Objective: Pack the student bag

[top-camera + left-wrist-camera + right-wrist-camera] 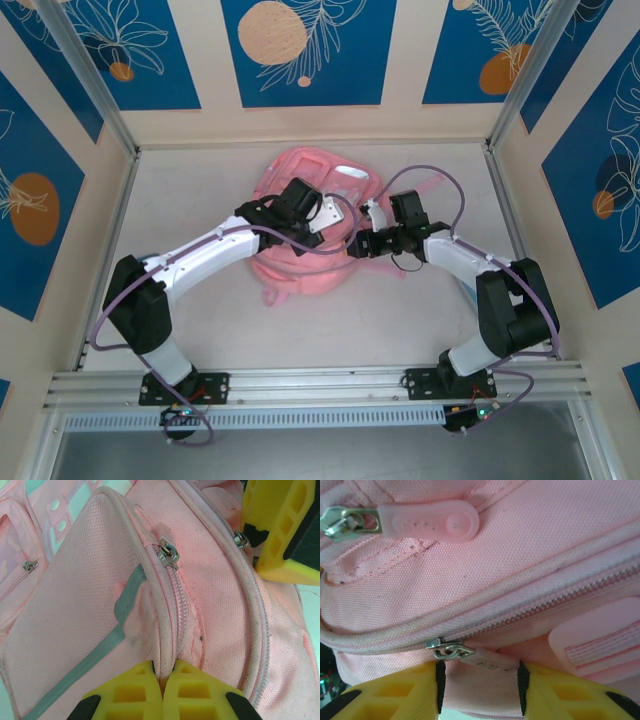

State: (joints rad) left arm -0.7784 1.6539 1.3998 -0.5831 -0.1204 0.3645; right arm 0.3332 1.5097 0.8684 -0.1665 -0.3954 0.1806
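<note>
The student bag [300,270], large and pink, lies mid-table between both arms. My left gripper [322,216] rests on top of it. In the left wrist view its yellow fingers [162,675] are shut on the bag's [70,605] piped seam beside a closed zipper, whose metal slider [167,555] sits further up. My right gripper [360,243] is pressed against the bag's right side. In the right wrist view its jaws [480,682] stand apart, with a pale zipper pull tab [492,661] lying between the pads. A second pull tab [435,522] lies higher on the bag [520,565].
Blue-patterned panels [300,50] wall in the back and both sides. An aluminium rail [320,385] carrying the arm bases runs along the near edge. Purple cables [420,175] loop over the arms. The right gripper's yellow fingers [280,525] show close by in the left wrist view.
</note>
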